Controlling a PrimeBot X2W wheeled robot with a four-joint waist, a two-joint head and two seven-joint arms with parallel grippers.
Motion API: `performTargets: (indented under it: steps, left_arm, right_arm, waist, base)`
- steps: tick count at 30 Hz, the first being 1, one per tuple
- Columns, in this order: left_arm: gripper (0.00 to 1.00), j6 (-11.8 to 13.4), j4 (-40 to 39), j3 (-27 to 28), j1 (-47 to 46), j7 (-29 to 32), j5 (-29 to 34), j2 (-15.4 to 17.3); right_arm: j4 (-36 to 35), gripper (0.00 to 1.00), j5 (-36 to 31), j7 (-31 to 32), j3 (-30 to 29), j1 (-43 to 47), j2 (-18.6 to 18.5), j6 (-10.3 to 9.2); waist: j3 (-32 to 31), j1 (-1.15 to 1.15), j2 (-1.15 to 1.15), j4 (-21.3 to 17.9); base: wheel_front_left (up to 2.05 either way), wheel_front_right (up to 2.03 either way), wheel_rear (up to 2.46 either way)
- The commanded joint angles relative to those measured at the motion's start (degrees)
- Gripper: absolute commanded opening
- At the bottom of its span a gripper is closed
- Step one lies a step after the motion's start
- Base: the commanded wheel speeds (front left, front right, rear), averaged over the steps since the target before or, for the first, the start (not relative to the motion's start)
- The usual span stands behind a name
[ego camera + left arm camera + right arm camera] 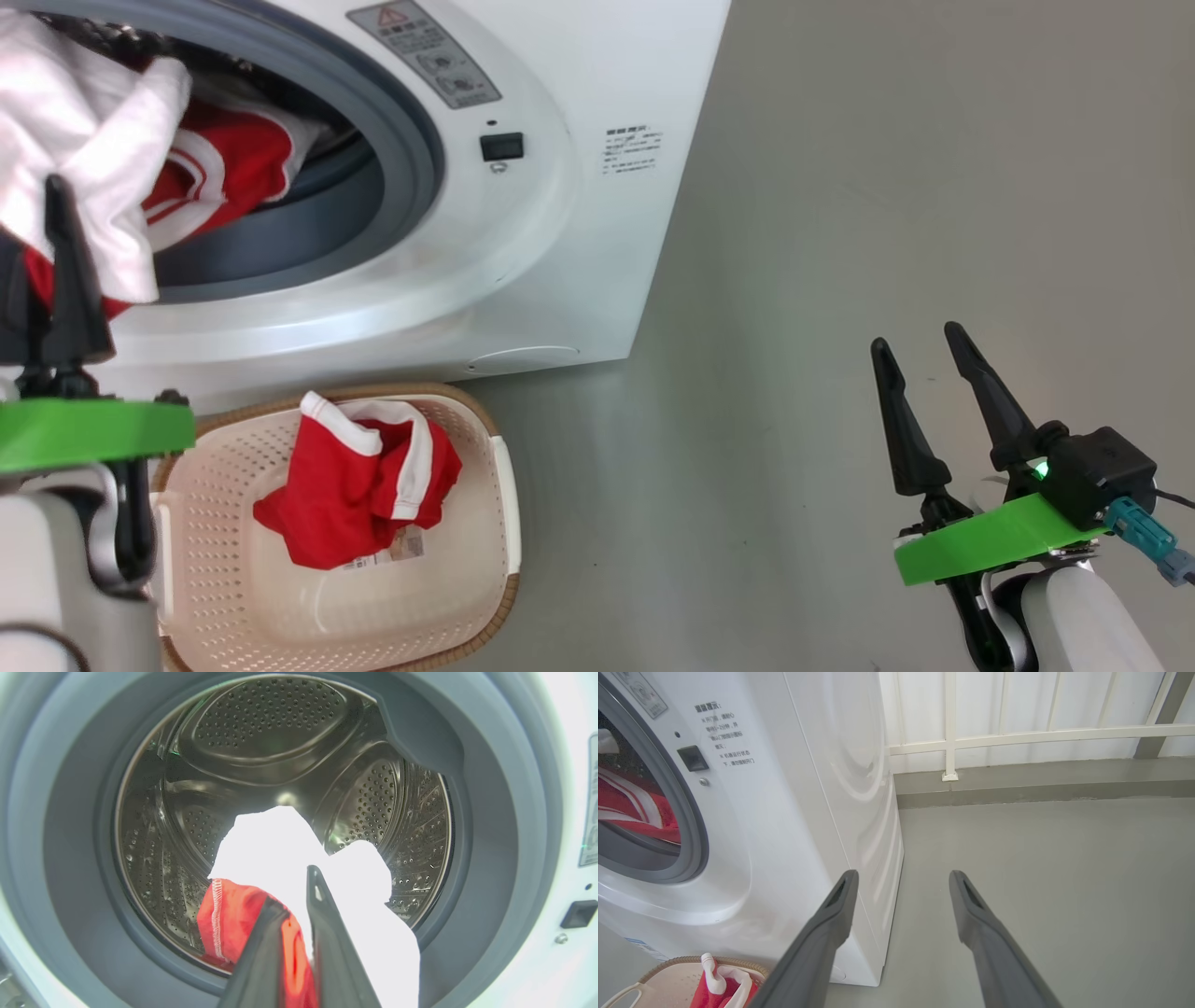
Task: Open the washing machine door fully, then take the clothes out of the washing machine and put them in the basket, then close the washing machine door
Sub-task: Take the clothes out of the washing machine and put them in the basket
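Clothes (359,485): partway moved. One red piece with white trim in basket (224,579), on the floor (840,187) just in front of washing machine (579,233), below its opening. Second piece (280,844), white and red, pinched in left end effector (295,891) at the mouth of the drum (280,732); fingers close together, clenched on the cloth. More red-and-white fabric (229,168) lying inside against the lower grey gasket (411,140); cannot tell whether separate or part of the held piece. Right end effector (917,338) released, fingers spread wide, holding nothing, over bare floor well apart from the machine's right side. Opening uncovered, so door-opening step judged done. Unloading judged roughly midway: one in basket, one in hand, likely some left inside; cannot tell what sits deeper, held cloth hiding part of drum bottom. Left to do: bring held piece down into basket, fetch the rest, shut washing machine door.
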Motion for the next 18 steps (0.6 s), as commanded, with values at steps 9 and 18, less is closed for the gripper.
performTargets:
  steps: [9, 18]
  left_arm:
    - [0.00, -0.32, -15.77, 3.26, 8.67, -0.29, -1.23, -1.30]
    - [0.00, -0.32, -23.96, 3.00, 12.12, -0.29, -1.30, -2.82]
  right_arm:
    - [-1.26, 1.00, -0.35, -0.37, 0.10, 1.66, -0.14, 0.36]
    - [-1.54, 1.00, -0.49, -0.37, -0.22, 1.99, -0.14, 0.36]
  waist:
    - [-0.80, 0.00, 0.00, 1.25]
    - [-0.32, 0.00, 0.00, 1.72]
  base:
    - [0.00, 0.00, 0.00]
    - [0.00, 0.00, 0.00]
